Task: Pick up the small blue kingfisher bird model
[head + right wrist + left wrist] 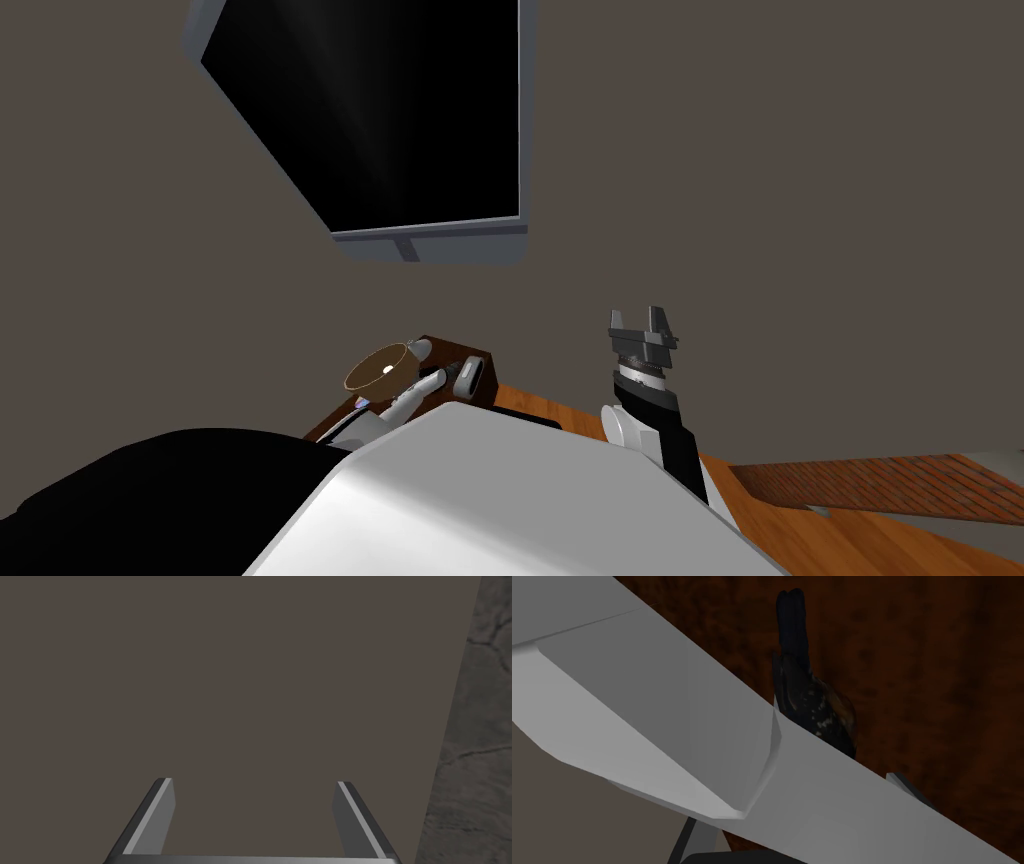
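Observation:
The bird model [812, 703] is dark with an orange-brown flank and a long dark tail pointing away from my hand. It rests on a dark red-brown wooden top [937, 676]. My left gripper [807, 781] points at the bird from close by. Its fingers stand wide apart, open, with one fingertip [901, 780] just beside the bird's near end. My own white body crosses this view and hides the bird's near end and most of the fingers. In the head view my left forearm [405, 403] reaches onto a small dark brown table [445, 348]. My right gripper [641, 322] is raised toward the wall, open and holding nothing.
A brown cone-shaped lamp shade [380, 368] and a small grey object [468, 375] sit on the small table near my left arm. A large black screen [400, 110] hangs on the wall above. The floor [560, 415] to the right is orange wood, with a brick-patterned strip [880, 480].

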`<state>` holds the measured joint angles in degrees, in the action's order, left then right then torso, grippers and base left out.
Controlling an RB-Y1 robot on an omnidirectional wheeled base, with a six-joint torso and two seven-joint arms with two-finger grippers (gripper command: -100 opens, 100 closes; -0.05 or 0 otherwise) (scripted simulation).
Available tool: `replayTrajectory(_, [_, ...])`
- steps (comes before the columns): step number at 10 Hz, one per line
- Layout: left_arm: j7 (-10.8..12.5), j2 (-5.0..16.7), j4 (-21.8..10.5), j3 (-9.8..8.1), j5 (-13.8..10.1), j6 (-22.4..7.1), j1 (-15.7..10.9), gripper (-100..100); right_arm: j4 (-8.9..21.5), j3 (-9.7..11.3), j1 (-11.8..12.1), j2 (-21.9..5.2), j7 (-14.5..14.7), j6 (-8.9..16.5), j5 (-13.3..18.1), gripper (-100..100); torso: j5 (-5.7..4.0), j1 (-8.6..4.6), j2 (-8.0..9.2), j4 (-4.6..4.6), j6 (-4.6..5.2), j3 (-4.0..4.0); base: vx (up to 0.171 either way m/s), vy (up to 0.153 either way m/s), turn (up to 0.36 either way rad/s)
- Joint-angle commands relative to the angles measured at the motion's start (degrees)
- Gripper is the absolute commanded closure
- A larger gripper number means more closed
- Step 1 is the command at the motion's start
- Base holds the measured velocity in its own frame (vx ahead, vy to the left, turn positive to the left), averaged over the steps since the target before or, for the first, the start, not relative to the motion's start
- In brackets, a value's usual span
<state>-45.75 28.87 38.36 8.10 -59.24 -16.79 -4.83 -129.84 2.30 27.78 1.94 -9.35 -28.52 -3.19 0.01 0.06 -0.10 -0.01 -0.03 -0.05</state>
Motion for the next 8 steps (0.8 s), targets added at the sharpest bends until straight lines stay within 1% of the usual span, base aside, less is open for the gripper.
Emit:
replayTrajectory(1, [-1.28,-0.10,-1.85,0.38,-0.54,-2.18,-0.73,-100,0.00,0.00,0.00,0.00,0.00,0.00,0.00,0,0.00,0.00,0.00,0.00,0.00,0.00,0.024,0.036,-0.112])
replayTrajectory(3, [-2.33,-0.06,-3.23,0.73,-1.28,-3.83,-1.23,-100,0.00,0.00,0.00,0.00,0.00,0.00,0.00,0,0.01,0.04,-0.02,-0.01,-0.02,-0.01,0.021,0.034,-0.068])
replayTrajectory(4, [-1.26,0.05,-2.27,0.56,-0.53,-3.49,-0.84,-100,0.00,0.00,0.00,0.00,0.00,0.00,0.00,0,0.01,0.02,0.00,-0.01,-0.02,0.00,0.005,0.013,-0.010])
replayTrajectory(5, [-1.52,0.04,-2.43,0.59,-0.66,-3.64,-0.90,0,0.00,0.00,0.00,0.00,0.00,0.00,0.00,0,0.00,-0.04,0.04,0.00,-0.03,0.02,0.000,0.000,0.000])
replayTrajectory(6, [-0.19,-1.45,-3.14,0.44,1.32,-2.35,-0.93,-100,0.00,0.00,0.00,0.00,0.00,0.00,0.00,0,-0.01,-0.08,0.06,0.01,-0.03,0.03,0.020,0.048,-0.029])
replayTrajectory(7, [-0.19,-1.45,-3.14,0.44,1.32,-2.35,-0.93,-100,0.00,0.00,0.00,0.00,0.00,0.00,0.00,0,0.01,0.05,0.01,0.00,-0.02,0.00,0.019,0.059,-0.030])
replayTrajectory(8, [0.24,-1.94,-3.38,0.39,1.98,-1.92,-0.94,-100,0.00,-0.01,0.00,0.00,0.00,0.00,0.00,0,0.02,0.10,0.01,0.00,-0.03,0.00,-0.002,0.028,-0.031])
